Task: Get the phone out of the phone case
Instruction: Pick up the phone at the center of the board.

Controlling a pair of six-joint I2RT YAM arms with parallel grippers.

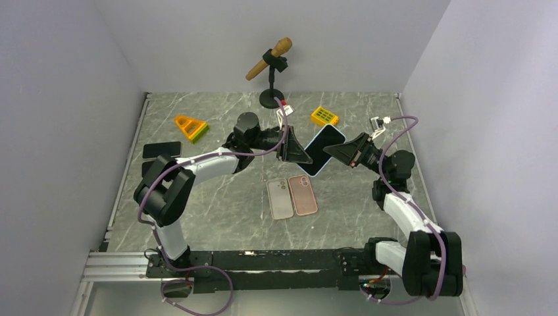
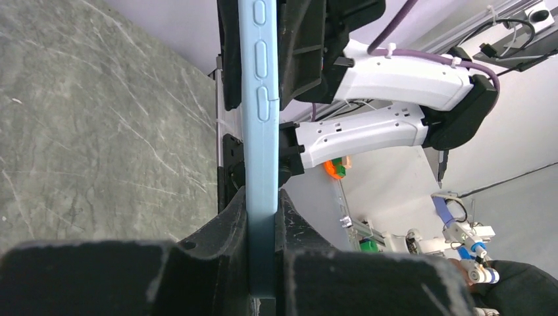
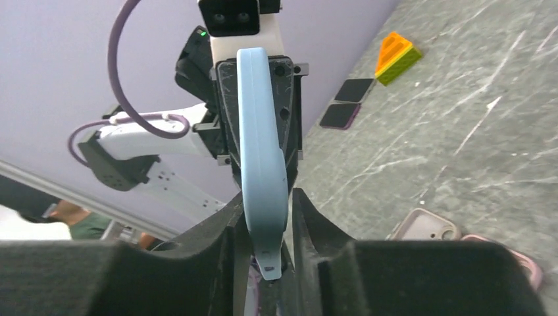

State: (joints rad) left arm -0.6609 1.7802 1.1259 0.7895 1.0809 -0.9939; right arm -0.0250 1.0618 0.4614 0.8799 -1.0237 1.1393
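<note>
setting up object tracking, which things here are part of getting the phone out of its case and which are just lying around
In the job:
- blue cased phone, held off the table in the left jaws, the right ones closing on it

Lying about:
- pale case
- pink case
- black phone
- purple-edged phone
- orange wedge
- yellow block
- mic on its stand

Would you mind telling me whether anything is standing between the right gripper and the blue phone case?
Nothing visible does. The right gripper is closing directly on one end of the blue phone case, which is held in mid-air, while the left gripper clamps the opposite end.
</note>
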